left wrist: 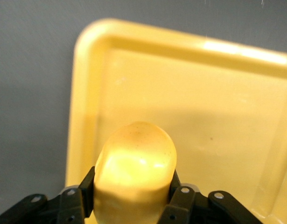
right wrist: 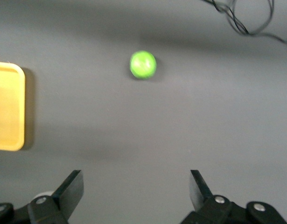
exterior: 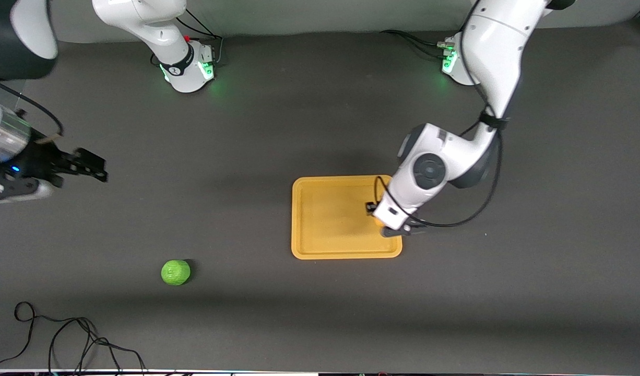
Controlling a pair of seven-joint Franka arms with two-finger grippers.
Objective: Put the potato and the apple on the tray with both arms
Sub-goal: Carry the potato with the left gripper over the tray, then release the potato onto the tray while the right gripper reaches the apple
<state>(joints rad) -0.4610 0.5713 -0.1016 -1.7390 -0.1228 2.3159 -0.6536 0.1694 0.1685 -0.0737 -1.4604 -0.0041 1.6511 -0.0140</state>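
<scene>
I saw the left pincer (exterior: 398, 222) over the flat orange-yellow plastic tray (exterior: 320, 219); the bumpy round green apple (exterior: 175, 272) lay on the dark worktop (exterior: 534, 292).

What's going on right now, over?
Left gripper shut on potato over tray. Right gripper open, up over bare table. Apple untouched; nothing in the way.

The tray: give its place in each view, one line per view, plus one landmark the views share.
Front view: the tray lies mid-table, under the left gripper, which is shut on the potato.
Left wrist view: it fills the picture beneath the potato.
Right wrist view: only one end shows at the picture's edge.
Shared landmark: the apple, in the front and right wrist views.
</scene>
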